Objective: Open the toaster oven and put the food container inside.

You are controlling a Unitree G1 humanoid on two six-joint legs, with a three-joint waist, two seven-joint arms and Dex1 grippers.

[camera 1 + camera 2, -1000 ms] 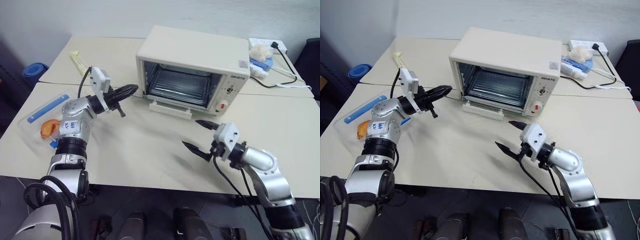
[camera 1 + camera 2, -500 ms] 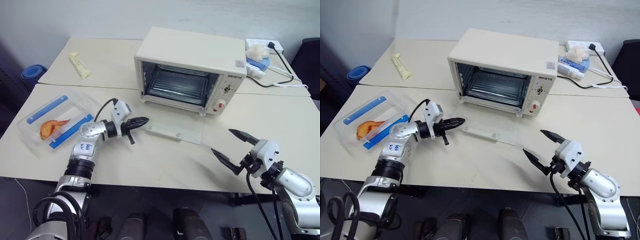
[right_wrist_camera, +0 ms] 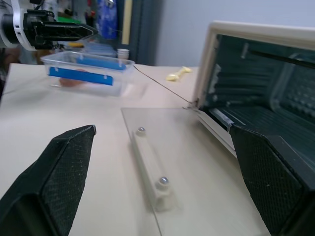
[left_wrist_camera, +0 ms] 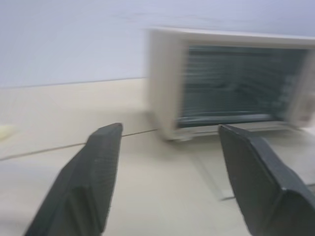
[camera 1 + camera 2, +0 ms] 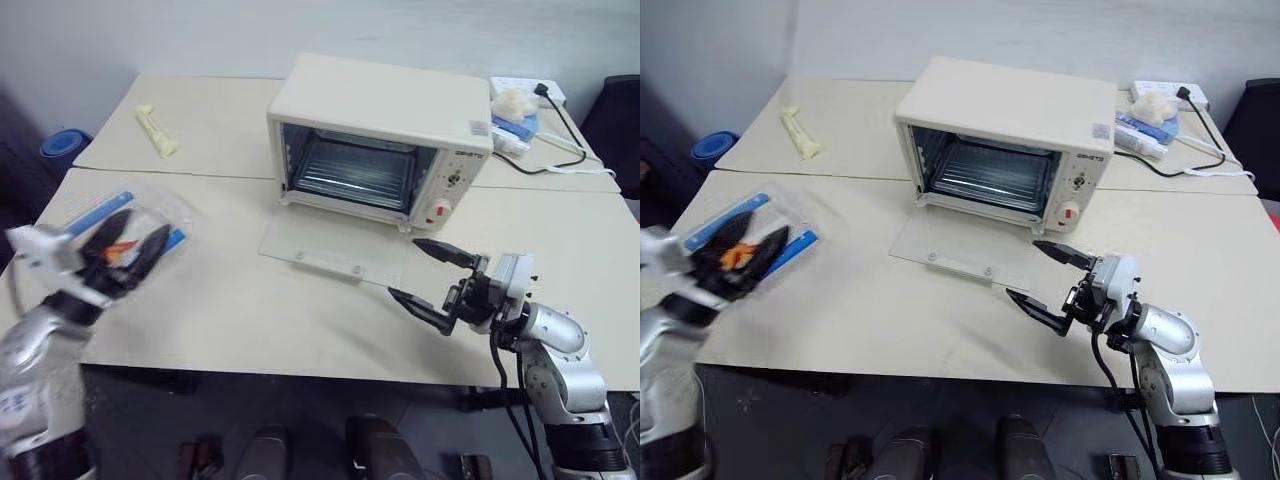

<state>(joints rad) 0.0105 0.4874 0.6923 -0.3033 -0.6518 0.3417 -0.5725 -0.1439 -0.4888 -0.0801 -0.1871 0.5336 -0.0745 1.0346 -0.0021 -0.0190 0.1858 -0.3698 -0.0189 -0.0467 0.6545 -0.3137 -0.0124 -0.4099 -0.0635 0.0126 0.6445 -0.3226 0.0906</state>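
Note:
The cream-white toaster oven (image 5: 380,110) stands at the middle of the table with its glass door (image 5: 335,255) dropped flat and the wire rack (image 5: 355,170) showing. The clear food container (image 5: 88,210), with blue strips and an orange piece inside, lies at the table's left. My left gripper (image 5: 140,228) hovers blurred over it, open, partly hiding it. In the left wrist view the fingers (image 4: 98,172) stand wide apart, facing the oven (image 4: 231,83). My right gripper (image 5: 403,268) is open just right of the door's front corner. The right wrist view shows the door (image 3: 157,147) and container (image 3: 88,73).
A pale yellow item (image 5: 156,130) lies on the back table at left. A power strip (image 5: 530,88), white packets and a black cable (image 5: 560,160) sit behind the oven at right. A seam (image 5: 170,172) joins the two tables.
The oven door went from part-open to lying flat. My left arm swung back to the left, from the door to over the container, and opened. The right gripper came in toward the door's front corner.

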